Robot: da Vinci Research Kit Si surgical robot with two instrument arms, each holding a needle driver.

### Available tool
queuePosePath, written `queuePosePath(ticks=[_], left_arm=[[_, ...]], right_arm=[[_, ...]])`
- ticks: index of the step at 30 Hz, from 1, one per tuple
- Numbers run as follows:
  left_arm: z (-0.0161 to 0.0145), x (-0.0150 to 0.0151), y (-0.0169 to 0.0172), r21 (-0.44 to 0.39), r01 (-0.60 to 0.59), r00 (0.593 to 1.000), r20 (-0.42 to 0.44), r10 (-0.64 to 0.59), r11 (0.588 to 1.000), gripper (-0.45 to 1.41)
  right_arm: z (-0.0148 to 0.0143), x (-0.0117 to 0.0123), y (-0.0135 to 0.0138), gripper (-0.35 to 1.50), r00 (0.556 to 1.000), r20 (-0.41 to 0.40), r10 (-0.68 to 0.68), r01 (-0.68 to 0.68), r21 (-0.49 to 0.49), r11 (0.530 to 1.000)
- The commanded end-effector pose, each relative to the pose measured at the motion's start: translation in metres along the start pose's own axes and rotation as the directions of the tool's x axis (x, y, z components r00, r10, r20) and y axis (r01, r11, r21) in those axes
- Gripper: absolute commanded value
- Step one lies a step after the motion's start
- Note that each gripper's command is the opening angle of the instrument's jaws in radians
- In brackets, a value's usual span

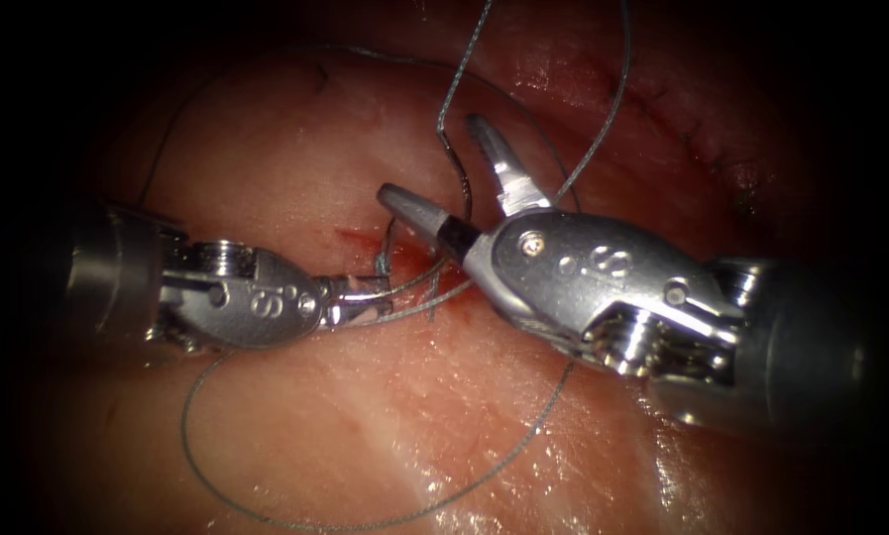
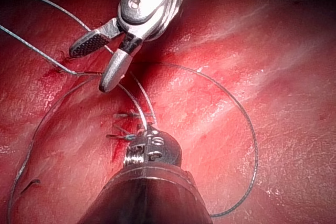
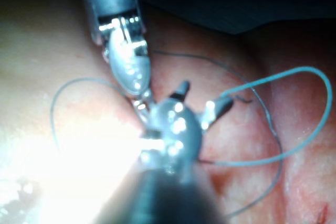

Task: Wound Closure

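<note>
Endoscope view, left to right. The left tool (image 1: pixel 350 300) lies low on the tissue (image 1: pixel 365 436), its jaws clamped on what appears to be the needle (image 1: pixel 404 289), a thin, stiff, slippery curve that seems best gripped on its body, clear of the tip; whether its far end sits in the tissue cannot be told. Red fluid (image 1: pixel 360 238) marks the cut (image 1: pixel 389 248) just above. The thread (image 1: pixel 523 436), fine and limp, loops widely around both tools. The right tool (image 1: pixel 444 173) stands with its 2 jaws apart, holding nothing, a strand passing between them, just right of the needle.
</note>
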Motion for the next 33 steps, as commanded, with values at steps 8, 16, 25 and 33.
queuePosePath(ticks=[8,16,25,33], left_arm=[[-0.0001,0.0006,0.0013,0.009,-0.041,0.999,-0.003,0.041,0.999,-0.45],[-0.0002,0.0007,0.0014,0.013,-0.061,0.998,-0.004,0.061,0.998,-0.45],[-0.0004,0.0007,0.0013,0.019,-0.061,0.998,-0.011,0.061,0.998,-0.45],[-0.0017,0.0014,0.0003,-0.187,0.274,0.939,-0.162,-0.305,0.943,1.11]], right_arm=[[0.0016,-0.001,-0.0003,0.91,1.0,0.015,-0.003,0.003,-0.006,1.0],[0.0013,-0.0012,-0.0003,-0.35,0.999,0.009,-0.035,0.035,0.036,0.999],[0.0005,-0.0004,-0.0003,-0.35,0.999,-0.017,-0.039,0.04,0.039,0.998],[0.0003,-0.0007,0.0008,-0.35,0.995,-0.046,-0.088,0.09,0.04,0.995]])
